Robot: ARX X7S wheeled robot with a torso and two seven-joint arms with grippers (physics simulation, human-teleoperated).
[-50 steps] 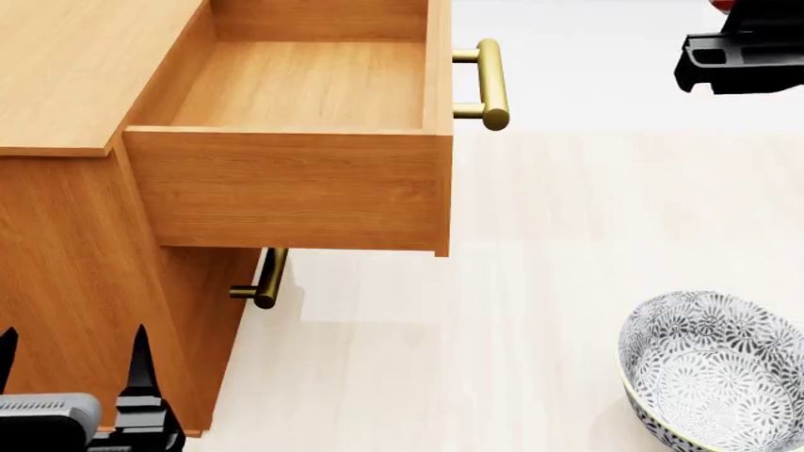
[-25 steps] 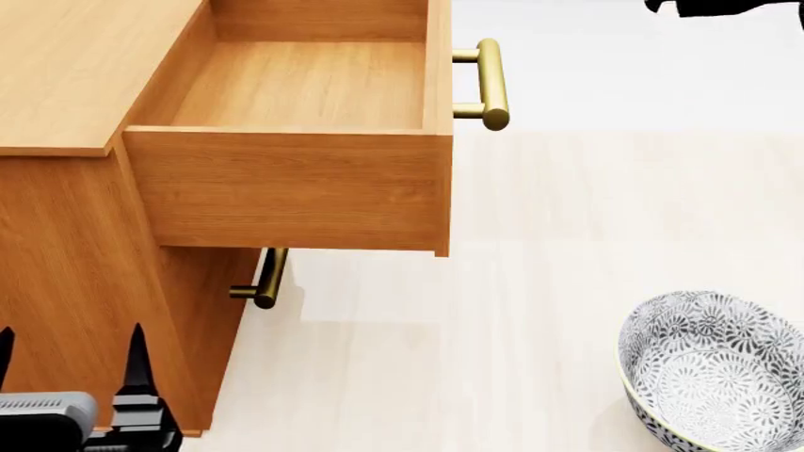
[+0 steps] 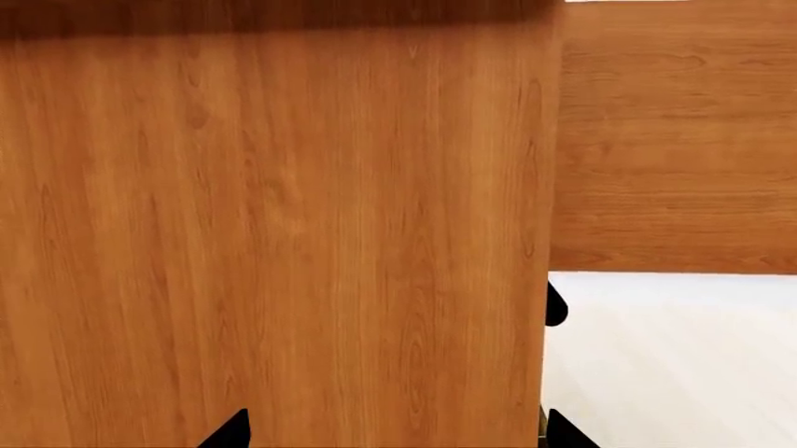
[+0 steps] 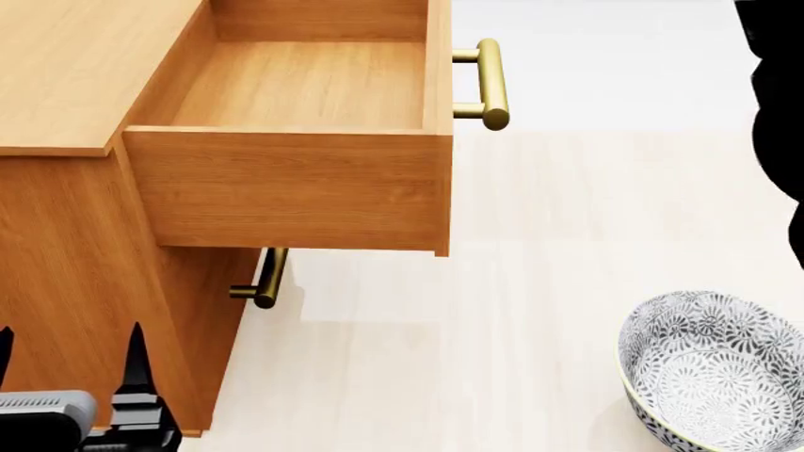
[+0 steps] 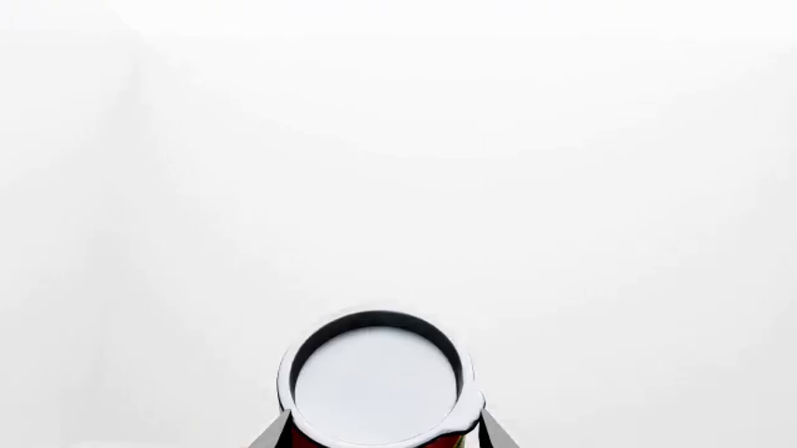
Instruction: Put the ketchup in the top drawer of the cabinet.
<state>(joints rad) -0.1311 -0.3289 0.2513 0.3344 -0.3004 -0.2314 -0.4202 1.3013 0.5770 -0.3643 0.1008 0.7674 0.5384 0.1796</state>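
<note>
Ketchup sits clamped in right end effector, long axis pointing at its camera; left end effector spread.

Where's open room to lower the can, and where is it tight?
The top drawer is pulled out and bare inside between its walls. The cabinet top beside it looks free too. Pale floor between the drawer's front and the bowl is open. Tight: the left gripper sits against the cabinet's side.

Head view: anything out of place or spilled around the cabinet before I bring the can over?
Nothing stands out. The top drawer is pulled open and empty, the bowl sits upright on the floor, and no spill shows. The ketchup sits between the right gripper's fingers.
</note>
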